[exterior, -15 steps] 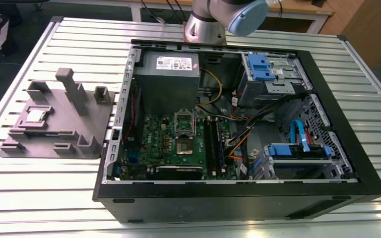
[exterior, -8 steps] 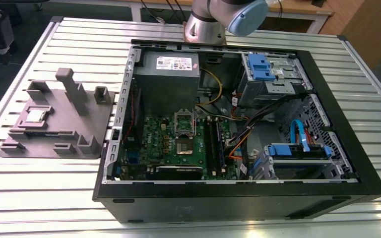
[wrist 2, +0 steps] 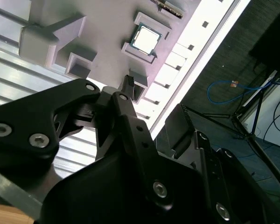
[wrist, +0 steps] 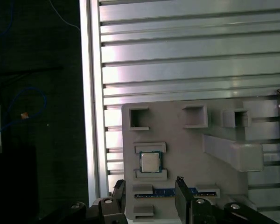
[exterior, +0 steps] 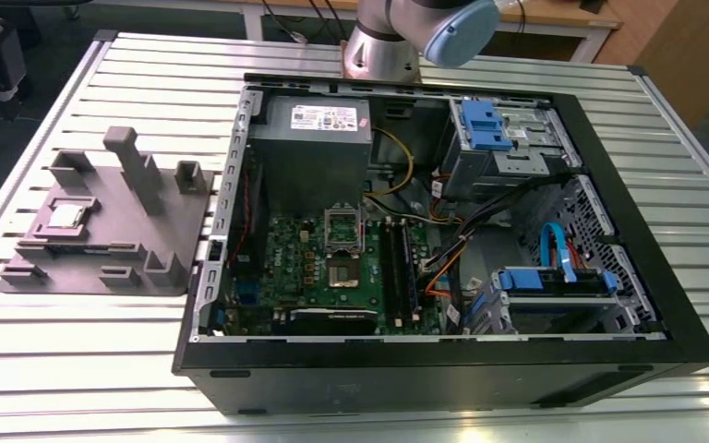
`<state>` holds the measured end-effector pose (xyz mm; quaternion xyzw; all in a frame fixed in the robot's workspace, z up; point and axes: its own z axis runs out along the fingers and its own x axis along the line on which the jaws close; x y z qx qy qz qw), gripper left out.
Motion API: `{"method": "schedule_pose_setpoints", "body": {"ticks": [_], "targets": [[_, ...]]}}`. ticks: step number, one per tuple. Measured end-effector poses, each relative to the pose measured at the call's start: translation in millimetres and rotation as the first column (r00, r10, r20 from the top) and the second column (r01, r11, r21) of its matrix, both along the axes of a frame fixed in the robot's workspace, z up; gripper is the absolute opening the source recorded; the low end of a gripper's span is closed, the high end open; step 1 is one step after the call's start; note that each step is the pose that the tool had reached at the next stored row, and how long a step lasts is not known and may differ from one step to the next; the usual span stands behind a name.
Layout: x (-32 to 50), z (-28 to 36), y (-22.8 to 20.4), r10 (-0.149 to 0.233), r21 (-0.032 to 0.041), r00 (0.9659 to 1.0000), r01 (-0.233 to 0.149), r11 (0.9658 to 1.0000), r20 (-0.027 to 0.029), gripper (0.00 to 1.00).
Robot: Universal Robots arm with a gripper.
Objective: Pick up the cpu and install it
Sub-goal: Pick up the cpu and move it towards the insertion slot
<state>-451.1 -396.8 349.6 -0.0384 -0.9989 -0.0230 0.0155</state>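
Observation:
The cpu (exterior: 69, 217) is a small silver square lying flat in a pocket of the grey plastic fixture (exterior: 108, 235), at the exterior view's left on the slatted table. Both wrist views look down on the cpu (wrist: 150, 162) (wrist 2: 147, 38) from well above. My gripper (wrist: 149, 189) (wrist 2: 154, 100) hangs over the fixture (wrist: 186, 144) near the cpu. It is open, its black fingers (wrist: 181, 193) apart with nothing between them. The open computer case (exterior: 453, 369) holds the green motherboard (exterior: 318, 277) with its socket (exterior: 342, 226).
Tall posts and blocks (exterior: 133, 166) rise from the fixture. Inside the case are a grey power supply box (exterior: 315, 129), blue drive cages (exterior: 502, 129), memory sticks (exterior: 394, 263) and loose cables (exterior: 453, 240). The table's edge (wrist: 91, 93) runs close to the fixture, dark floor beyond.

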Motion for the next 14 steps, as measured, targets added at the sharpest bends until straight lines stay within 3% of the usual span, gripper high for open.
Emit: {"method": "schedule_pose_setpoints", "body": {"ticks": [7,14], "targets": [[0.0,-2.9,0.1,0.013,-0.0001,0.9999,-0.013,0.9999,-0.0001,0.54],[0.0,-11.4,0.0,0.017,-0.0005,0.9998,-0.017,0.9998,-0.0041,0.54]]}}
